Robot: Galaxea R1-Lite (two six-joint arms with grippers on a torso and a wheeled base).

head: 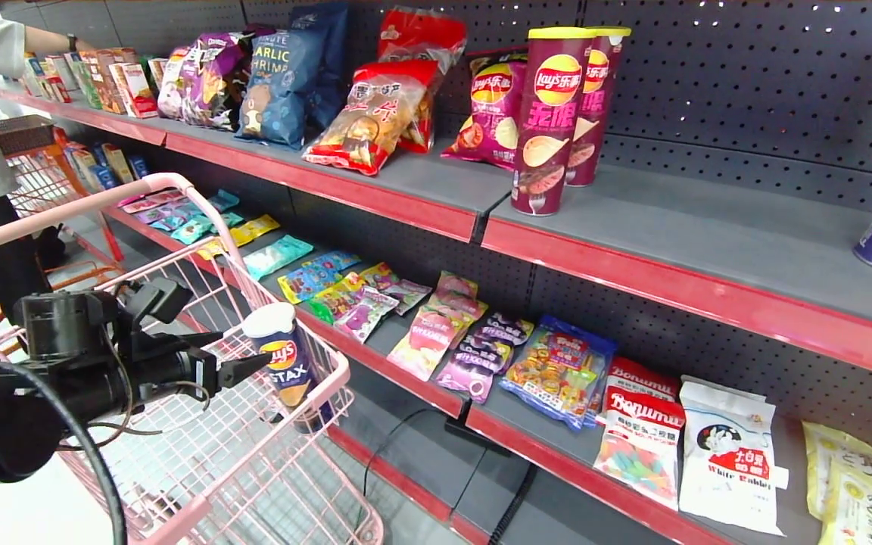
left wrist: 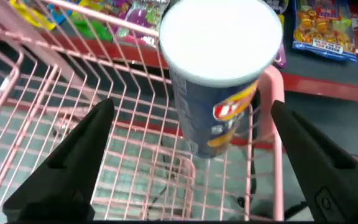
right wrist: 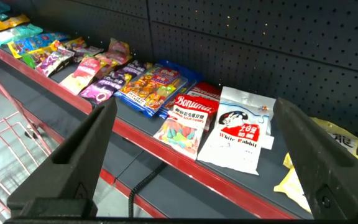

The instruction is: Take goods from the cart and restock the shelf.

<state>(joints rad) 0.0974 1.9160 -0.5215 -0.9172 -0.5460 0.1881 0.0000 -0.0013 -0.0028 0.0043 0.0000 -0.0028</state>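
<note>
L gripper (left wrist: 192, 109): we see it inside the pink wire cart (head: 179, 462), level w/ the upper part of the can; jaws spread wide, gripping nothing.
Can: blue chips can (head: 290, 369) w/ white lid, upright in the cart's front corner, against the wire wall nearest the shelving.
Can vs jaws: in the L wrist view it's off-centre in the gap, close to the right finger, a clear space only on the left. In the head view one fingertip sits just beside the can's side. We can't tell if it touches.
R gripper (right wrist: 196, 102): jaws wide apart, nothing in them; it hangs in front of the lower shelf (right wrist: 142, 132), facing the candy bags (right wrist: 238, 127).
Upper shelf (head: 708, 227): two maroon chips cans (head: 549, 121) upright, bare grey board just beside them.
</note>
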